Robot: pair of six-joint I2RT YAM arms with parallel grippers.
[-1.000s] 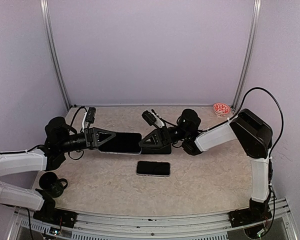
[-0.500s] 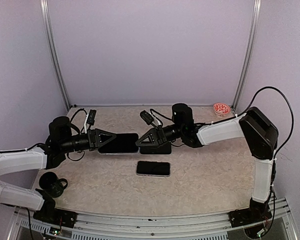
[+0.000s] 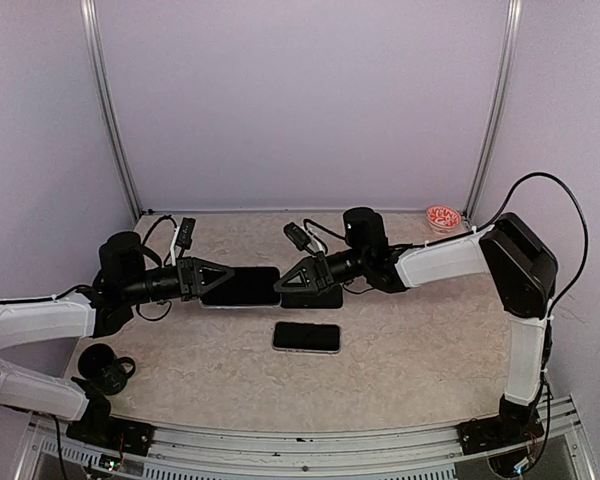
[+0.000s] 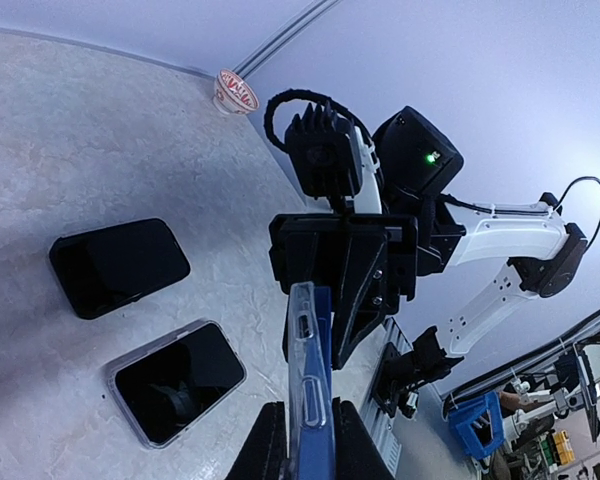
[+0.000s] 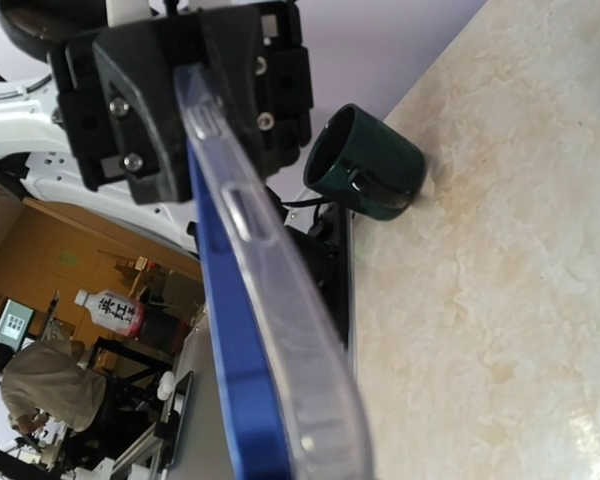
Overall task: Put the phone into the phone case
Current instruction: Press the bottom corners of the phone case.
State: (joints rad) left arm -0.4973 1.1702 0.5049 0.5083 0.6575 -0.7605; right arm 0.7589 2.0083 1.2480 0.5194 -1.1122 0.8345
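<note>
From above, the phone [image 3: 242, 287] is held clear of the bench [image 3: 430, 340], spanned between the left claw [image 3: 210, 279] and the right claw [image 3: 288, 279]. Each is clamped on one short end. I judge that a grip at both ends steadies it for fitting. Here it reads as a dark slab, broad face up. A spare handset [image 3: 306, 337] lies on the bench nearer the bases, and another dark slab [image 3: 325, 298] sits under the right claw.

In the left wrist view, the left claw's fingers [image 4: 270, 445] close on the near end, and the far end runs into the right claw's jaws, shut around it. Edge-on, the phone is a blue body with the clear phone case [image 4: 302, 340] hugging one side, its button cut-outs showing. Whether every corner is seated I cannot tell.

The right wrist view does not show this claw's own fingers. The clear case lies tight along the blue edge — glossy, slightly raised at the lip — and runs up to the left claw, closed on the far end. A green mug [image 5: 365, 165] rests on the bench beyond.
</note>
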